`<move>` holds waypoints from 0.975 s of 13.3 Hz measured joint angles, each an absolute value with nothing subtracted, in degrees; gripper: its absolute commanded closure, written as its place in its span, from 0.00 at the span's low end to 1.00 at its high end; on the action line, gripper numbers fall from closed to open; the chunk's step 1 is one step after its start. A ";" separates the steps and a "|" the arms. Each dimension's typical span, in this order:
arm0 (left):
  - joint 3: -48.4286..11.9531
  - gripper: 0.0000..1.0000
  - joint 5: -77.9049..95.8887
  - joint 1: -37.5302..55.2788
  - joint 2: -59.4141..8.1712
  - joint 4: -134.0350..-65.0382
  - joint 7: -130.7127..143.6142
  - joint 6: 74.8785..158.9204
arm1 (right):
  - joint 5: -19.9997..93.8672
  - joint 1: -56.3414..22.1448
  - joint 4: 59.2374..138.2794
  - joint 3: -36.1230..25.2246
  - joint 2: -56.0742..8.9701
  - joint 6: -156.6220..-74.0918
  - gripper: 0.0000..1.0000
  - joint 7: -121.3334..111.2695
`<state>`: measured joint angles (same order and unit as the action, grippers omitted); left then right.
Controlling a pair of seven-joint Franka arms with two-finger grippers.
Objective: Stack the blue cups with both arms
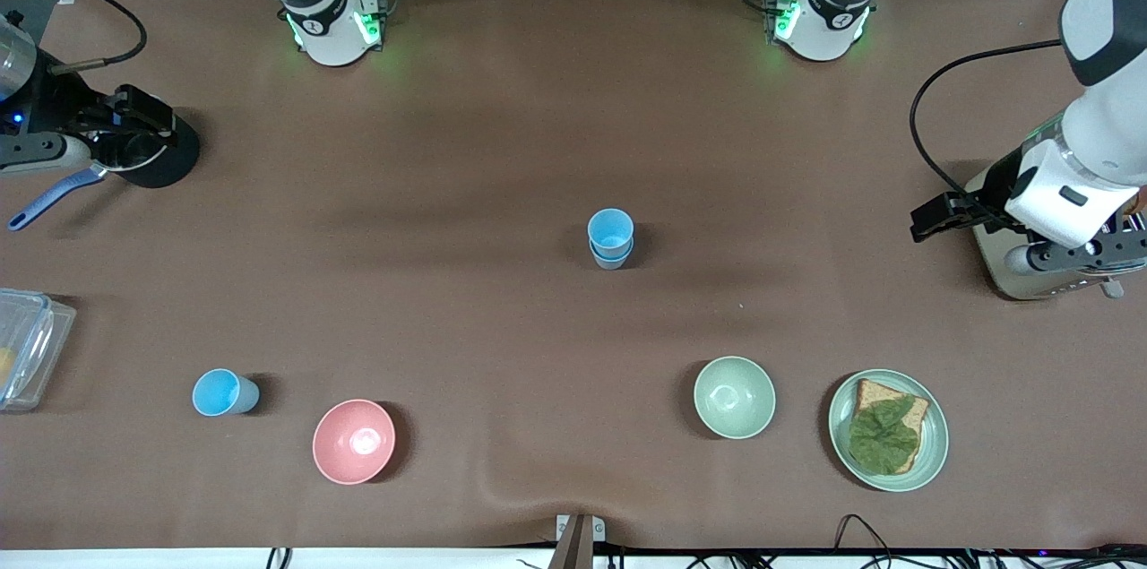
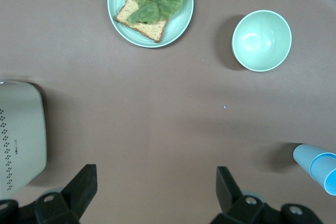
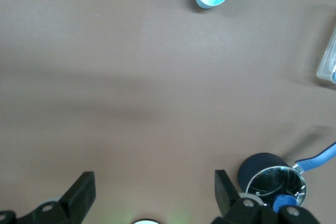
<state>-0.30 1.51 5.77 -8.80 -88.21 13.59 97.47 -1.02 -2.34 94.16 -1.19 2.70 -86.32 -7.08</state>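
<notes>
Nearest the front camera we see a pink bowl [image 1: 353, 441], a pale green bowl [image 1: 734, 396] and a green plate [image 1: 888, 430] carrying a slice of bread [image 1: 914, 426] with a lettuce leaf [image 1: 881, 435] on it; both bowls look empty. Just beside the pink bowl, toward the right arm's end of the table, a single blue cup [image 1: 224, 392] stands upright, and the right wrist view shows its whitish inside. A clear plastic box [image 1: 25, 345] at that end is cut off by the frame, so we cannot make out its contents.

Farther from the camera, in the middle of the table [image 1: 502, 121], two blue cups sit nested as a stack [image 1: 611, 238], with open brown surface all round them.

The left gripper [image 1: 950, 215] hangs over a pale appliance [image 1: 1030, 278] at its end of the table, fingers spread wide and holding nothing. The right gripper [image 1: 134, 121] hangs over a small dark saucepan [image 1: 152, 159] with a blue handle, fingers likewise wide and empty; the pan is partly hidden beneath it.
</notes>
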 measured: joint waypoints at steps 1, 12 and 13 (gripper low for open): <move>-0.24 0.00 1.51 5.23 -8.47 -87.66 13.54 96.43 | -1.02 -2.34 94.16 -1.19 2.70 -86.31 0.00 -7.08; 0.31 0.00 -0.36 4.02 -5.85 -84.07 13.46 87.04 | -1.02 -2.34 94.17 -1.20 2.70 -86.31 0.00 -7.08; 0.18 0.00 -1.11 4.09 -5.75 -84.06 13.46 87.03 | -1.02 -2.34 94.17 -1.20 2.70 -86.31 0.00 -7.08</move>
<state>0.18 -1.11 4.09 -5.75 -84.06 13.46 87.03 -1.02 -2.34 94.17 -1.20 2.70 -86.31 -7.08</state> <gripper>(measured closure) 0.000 0.000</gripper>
